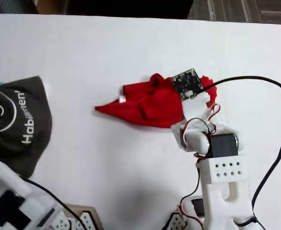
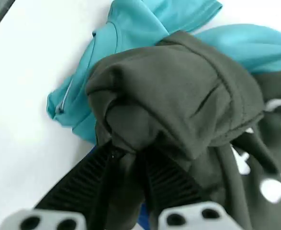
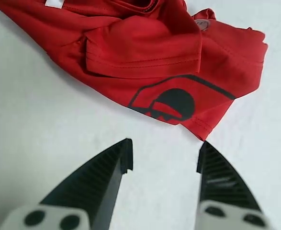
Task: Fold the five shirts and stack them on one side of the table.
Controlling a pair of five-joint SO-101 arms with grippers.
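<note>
A crumpled red shirt [image 1: 147, 101] lies in the middle of the white table [image 1: 106, 48]; its black print and hem [image 3: 171, 103] show in the right wrist view. My right gripper [image 3: 164, 160] hovers open just short of that hem, nothing between its fingers. In the high view the right arm [image 1: 212, 143] sits over the shirt's right end. A dark grey shirt [image 1: 20, 124] with white print lies at the left edge. My left gripper [image 2: 130, 165] is shut on a fold of the dark grey shirt [image 2: 178, 96], which lies on a teal shirt [image 2: 145, 24].
The left arm's base [image 1: 11, 201] is at the bottom left corner. A black cable [image 1: 279, 124] loops from the right arm toward the right edge. Bare table stretches along the back and between the two shirts.
</note>
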